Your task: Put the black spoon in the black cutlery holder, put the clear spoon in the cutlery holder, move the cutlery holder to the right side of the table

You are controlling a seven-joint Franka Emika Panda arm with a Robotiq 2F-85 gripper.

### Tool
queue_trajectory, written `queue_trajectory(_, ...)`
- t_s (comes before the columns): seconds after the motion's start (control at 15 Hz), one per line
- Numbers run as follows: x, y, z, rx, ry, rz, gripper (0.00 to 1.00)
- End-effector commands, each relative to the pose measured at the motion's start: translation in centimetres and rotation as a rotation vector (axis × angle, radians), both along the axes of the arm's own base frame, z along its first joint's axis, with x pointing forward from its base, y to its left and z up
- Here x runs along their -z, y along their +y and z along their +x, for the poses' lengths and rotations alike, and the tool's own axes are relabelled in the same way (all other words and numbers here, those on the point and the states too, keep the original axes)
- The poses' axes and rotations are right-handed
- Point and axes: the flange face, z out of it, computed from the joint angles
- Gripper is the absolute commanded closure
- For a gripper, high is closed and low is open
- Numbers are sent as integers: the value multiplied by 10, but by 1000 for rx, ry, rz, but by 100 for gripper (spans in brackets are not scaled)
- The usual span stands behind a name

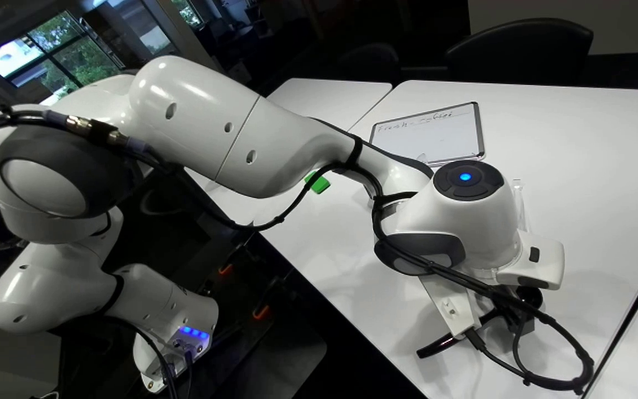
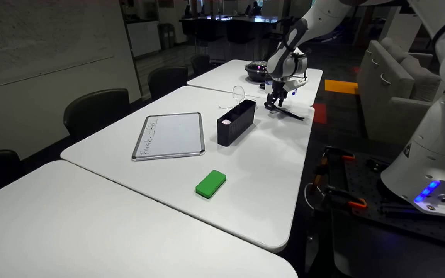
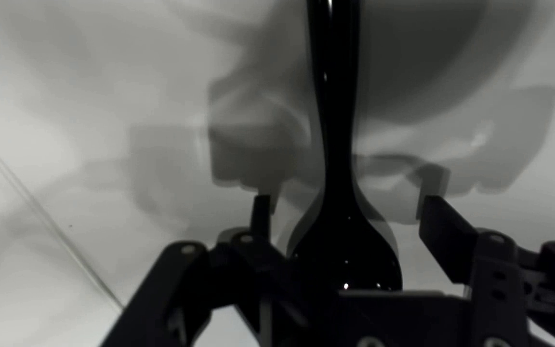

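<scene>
Worktop (image 2: 265, 170): one whiteboard (image 2: 170, 135) is carried.
Cutlery holder (image 2: 240, 125): one, set beside the whiteboard.
Claw (image 3: 347, 207): spread wide astride one black spoon (image 3: 340, 120) on the worktop, gaps seen both sides.
Clear spoon (image 2: 238, 93): one, bowl-up; inside or behind the holder cannot be told.
Green block (image 2: 211, 183): one.

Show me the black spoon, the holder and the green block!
Black spoon (image 3: 339, 130): in the wrist view, on its handle.
Holder (image 2: 240, 125): in an exterior view, on its long side.
Green block (image 2: 211, 183): in an exterior view, on its top.
</scene>
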Motion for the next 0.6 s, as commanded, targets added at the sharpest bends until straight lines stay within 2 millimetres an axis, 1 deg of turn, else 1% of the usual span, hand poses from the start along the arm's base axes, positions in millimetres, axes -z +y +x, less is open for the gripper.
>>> queue_trajectory(0.0,1,-5,6,-22,10,14,49)
queue_trajectory(0.07,2,-5,7,-25,11,14,58)
queue_trajectory(0.13,2,-5,8,-26,11,14,64)
queue_trajectory(0.4,-4,0,13,-33,7,14,95)
queue_trajectory(0.47,-6,1,12,-34,5,14,100)
queue_trajectory(0.53,-9,4,12,-31,6,16,97)
